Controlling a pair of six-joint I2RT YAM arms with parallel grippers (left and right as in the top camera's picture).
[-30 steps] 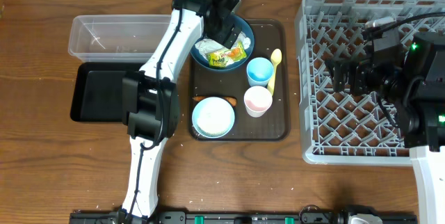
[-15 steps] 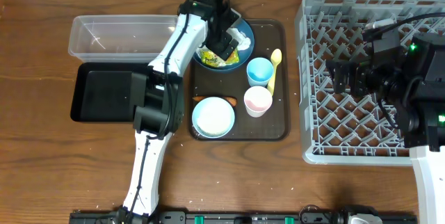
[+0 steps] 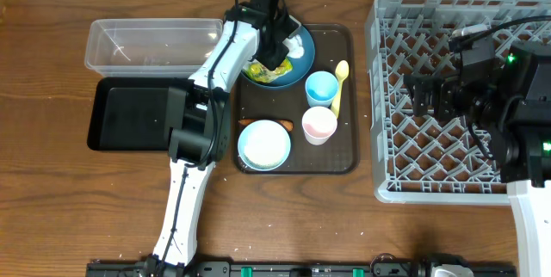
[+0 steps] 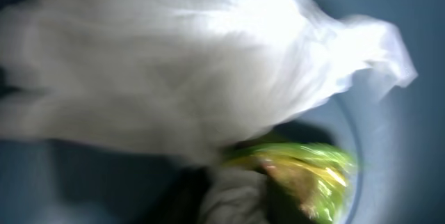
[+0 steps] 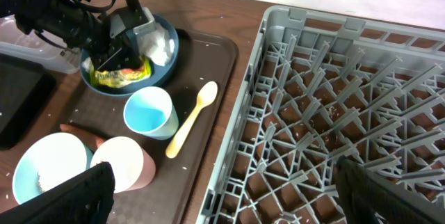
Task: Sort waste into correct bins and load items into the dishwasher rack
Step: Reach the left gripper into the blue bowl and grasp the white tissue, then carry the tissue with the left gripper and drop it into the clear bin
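Left hand [image 3: 276, 51] in bowl [image 3: 301, 67] at tissue [image 4: 174, 64]; grip can't tell.
Tissue looks light, soft: pinch a bunched fold. Right hand [image 5: 226, 186] wide open, empty.

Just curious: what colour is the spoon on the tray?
The spoon is pale yellow; the right wrist view shows it best.

Two bowls [image 3: 298, 69] [image 3: 264, 145], two cups [image 3: 320, 88] [image 3: 318, 125], one spoon [image 3: 339, 83], two bins [image 3: 146, 45] [image 3: 129, 118], one serving tray [image 3: 344, 158], one rack [image 3: 380, 96].

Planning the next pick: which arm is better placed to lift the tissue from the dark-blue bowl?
Left: its fingers are in the dark-blue bowl at the tissue; the right arm's fingers hang over the rack.
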